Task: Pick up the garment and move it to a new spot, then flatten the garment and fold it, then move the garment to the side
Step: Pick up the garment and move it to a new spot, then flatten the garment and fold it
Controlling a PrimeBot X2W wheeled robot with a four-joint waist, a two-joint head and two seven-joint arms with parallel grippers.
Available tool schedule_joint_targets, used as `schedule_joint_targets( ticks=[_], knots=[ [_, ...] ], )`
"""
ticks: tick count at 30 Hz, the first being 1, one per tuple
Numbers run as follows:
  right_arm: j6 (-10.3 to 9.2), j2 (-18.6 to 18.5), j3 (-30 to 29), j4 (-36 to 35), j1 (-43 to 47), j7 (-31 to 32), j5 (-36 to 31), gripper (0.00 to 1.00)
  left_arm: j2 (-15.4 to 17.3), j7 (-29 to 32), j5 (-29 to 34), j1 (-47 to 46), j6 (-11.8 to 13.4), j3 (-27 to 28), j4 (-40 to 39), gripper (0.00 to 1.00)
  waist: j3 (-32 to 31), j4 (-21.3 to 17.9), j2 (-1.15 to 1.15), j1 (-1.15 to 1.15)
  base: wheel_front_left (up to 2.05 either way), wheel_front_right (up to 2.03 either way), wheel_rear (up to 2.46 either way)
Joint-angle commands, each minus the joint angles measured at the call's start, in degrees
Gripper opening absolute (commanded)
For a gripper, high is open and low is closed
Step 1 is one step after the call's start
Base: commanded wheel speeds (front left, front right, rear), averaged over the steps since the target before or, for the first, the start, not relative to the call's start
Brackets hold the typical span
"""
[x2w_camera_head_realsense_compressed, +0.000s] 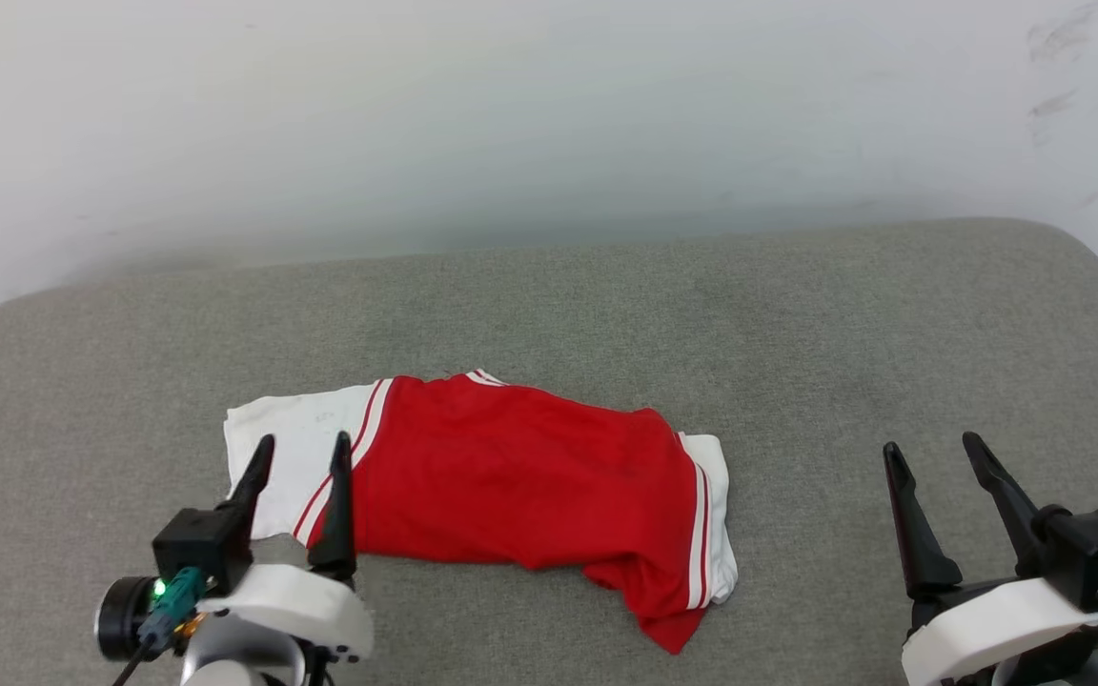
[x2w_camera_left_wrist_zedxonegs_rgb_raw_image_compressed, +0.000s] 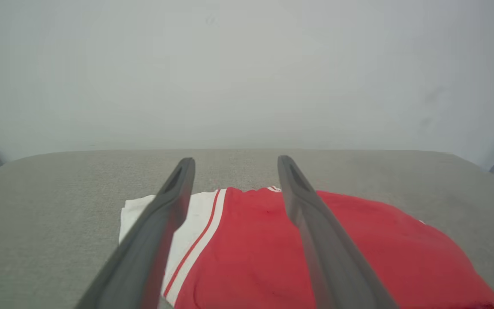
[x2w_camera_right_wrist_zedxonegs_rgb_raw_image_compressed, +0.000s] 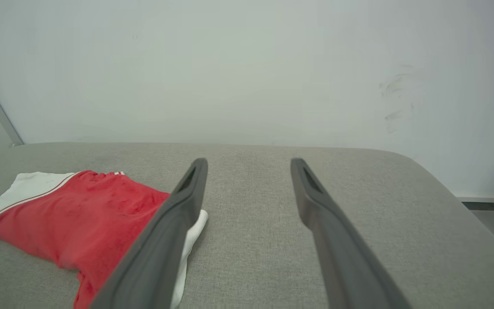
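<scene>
Head view: garment (x2w_camera_head_realsense_compressed: 511,476) lies under open left hand (x2w_camera_head_realsense_compressed: 305,438).

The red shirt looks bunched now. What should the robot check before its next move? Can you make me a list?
1. left gripper open: ok, fingers spread, gripping nothing.
2. right gripper open and empty: ok, over the bare gray cushion.
3. shirt folded: not ok, it lies loosely bunched.
4. shirt tidy: not ok, a red corner pokes out at the near right.
5. shirt fully on the gray cushion: ok.
6. left gripper clear of the cloth: ok, its fingers only overlap the white sleeve in the head view.
</scene>
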Motion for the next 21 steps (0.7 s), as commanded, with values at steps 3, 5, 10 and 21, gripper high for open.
schedule_joint_targets(
  ticks=[3, 5, 10, 21],
  knots=[
    [-0.02, 0.14, -0.24, -0.67, 1.27, 0.43, 0.24, 1.0, 1.72, -0.07, -0.66, 3.47, 1.67, 2.0, -2.73, 1.0, -0.29, 0.27, 0.0, 0.0, 0.0, 0.0, 0.0],
    [-0.02, 0.14, -0.37, -0.89, 1.55, 0.78, 0.37, 1.0, 2.51, 0.34, -0.81, 4.7, 2.28, 2.58, -4.02, 1.0, -0.35, 0.44, 0.0, 0.0, 0.0, 0.0, 0.0],
    [-0.02, 0.14, -0.33, -1.07, 1.32, 1.1, 0.86, 1.0, 2.9, 1.49, -0.55, 6.16, 3.51, 2.35, -7.4, 1.0, -0.33, 0.79, 0.0, 0.0, 0.0, 0.0, 0.0],
    [-0.02, -0.38, -5.11, 2.42, -0.76, 8.36, 6.42, 1.0, 2.48, 1.59, -0.91, 4.21, 2.81, 1.62, -8.55, 1.0, 1.3, 3.28, 0.0, 0.0, 0.0, 0.0, 0.0]
  ],
)
